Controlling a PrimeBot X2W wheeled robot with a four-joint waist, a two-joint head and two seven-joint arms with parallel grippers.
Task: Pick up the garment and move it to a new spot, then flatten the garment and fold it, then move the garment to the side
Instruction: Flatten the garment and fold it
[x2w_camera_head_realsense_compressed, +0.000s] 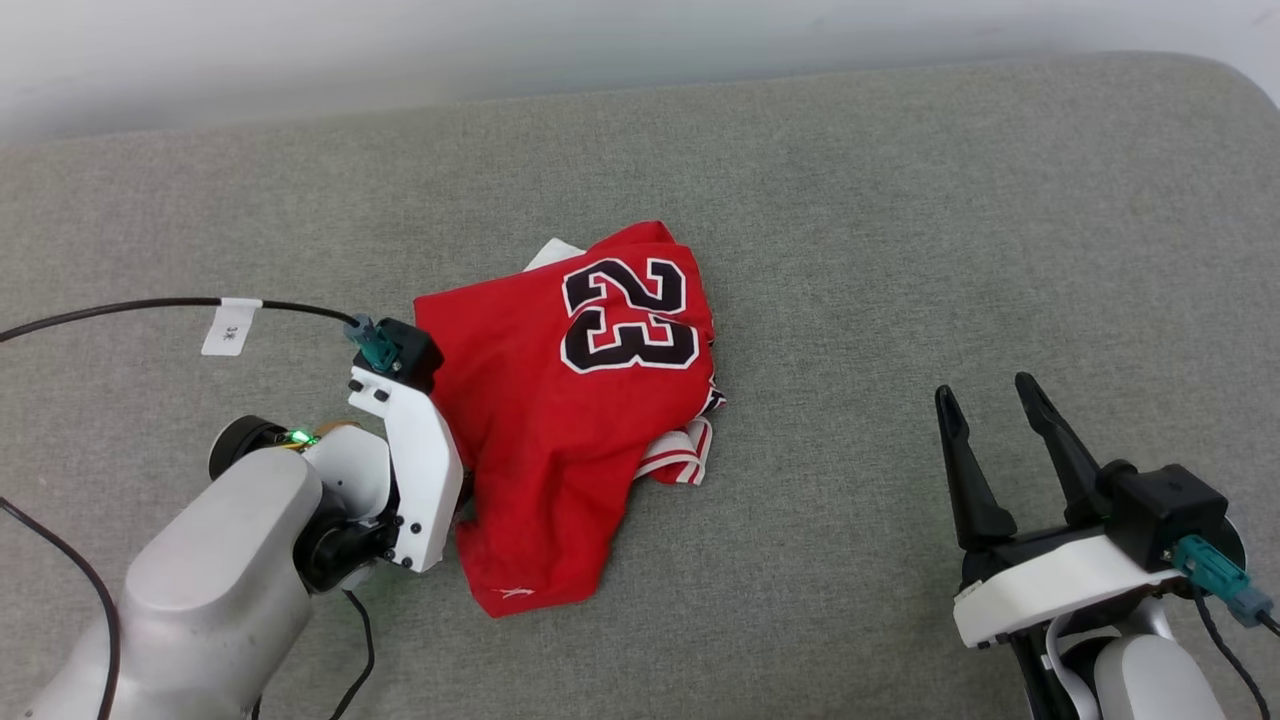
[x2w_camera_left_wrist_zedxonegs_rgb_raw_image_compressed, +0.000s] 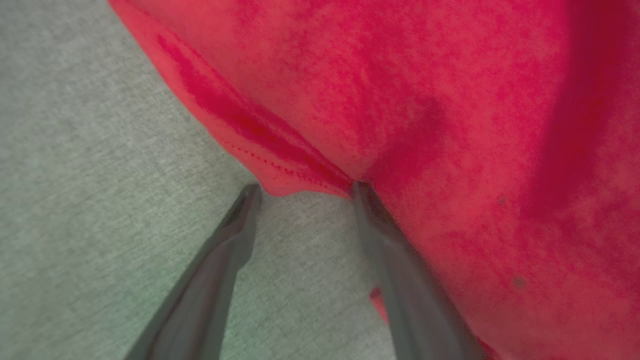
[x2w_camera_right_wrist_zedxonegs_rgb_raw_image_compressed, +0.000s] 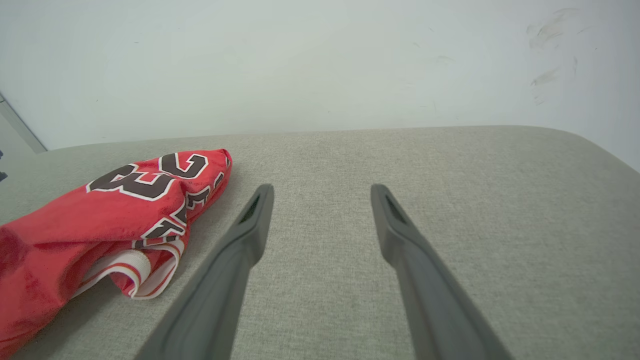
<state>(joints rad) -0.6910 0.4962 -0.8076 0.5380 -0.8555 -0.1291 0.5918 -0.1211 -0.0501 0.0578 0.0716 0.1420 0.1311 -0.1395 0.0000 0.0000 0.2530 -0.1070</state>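
Observation:
The garment (x2w_camera_head_realsense_compressed: 560, 420) lies crumpled in a heap on the grey cushion (x2w_camera_head_realsense_compressed: 900, 200), red with a black, white-edged "23" facing up and striped trim poking out at its right side. My left arm's white wrist (x2w_camera_head_realsense_compressed: 415, 470) leans over the heap's left edge and hides the fingers. In the left wrist view my left gripper (x2w_camera_left_wrist_zedxonegs_rgb_raw_image_compressed: 305, 192) is open, its tips at the stitched hem of the garment (x2w_camera_left_wrist_zedxonegs_rgb_raw_image_compressed: 450, 100); the right finger touches the cloth. My right gripper (x2w_camera_head_realsense_compressed: 985, 390) is open and empty, well to the right of the garment (x2w_camera_right_wrist_zedxonegs_rgb_raw_image_compressed: 100, 215), also shown as right gripper (x2w_camera_right_wrist_zedxonegs_rgb_raw_image_compressed: 322, 190).
A black cable with a white tag (x2w_camera_head_realsense_compressed: 230, 325) runs across the cushion to my left wrist. A pale wall (x2w_camera_right_wrist_zedxonegs_rgb_raw_image_compressed: 320, 65) rises behind the cushion's far edge. The cushion's corner rounds off at the far right (x2w_camera_head_realsense_compressed: 1230, 80).

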